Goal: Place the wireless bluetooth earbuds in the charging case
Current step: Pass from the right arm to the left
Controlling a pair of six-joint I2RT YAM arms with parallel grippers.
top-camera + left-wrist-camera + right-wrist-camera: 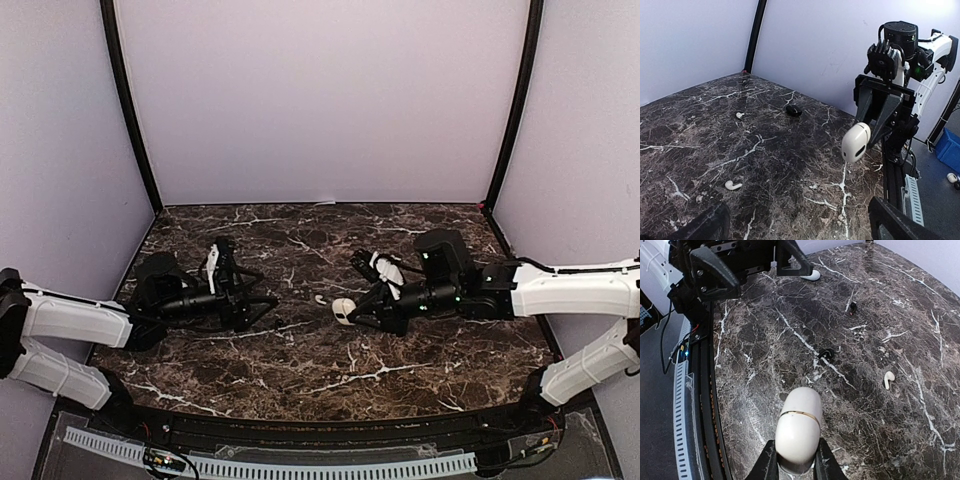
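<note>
Clamped between the right jaws, drawn in narrow onto its rounded lower end: the white charging case (799,425), lid seam shut, held at a slant over the middle of the dark marbled worktop (400,370). Lying loose on the stone just beside the case, toward the back wall and the left arm: the first earbud (320,299), white, flat on its side, touching neither the case nor any finger. Farther off, on the right arm's side: the second earbud (732,185), also flat on the worktop. Nothing gripped by the left jaws, spread fully wide, well above the stone and pointed across toward the right arm. Out on the worktop ahead of the left jaws: a small dark piece (793,110), too small to tell what. Both earbuds out of the case, well apart from each other.
</note>
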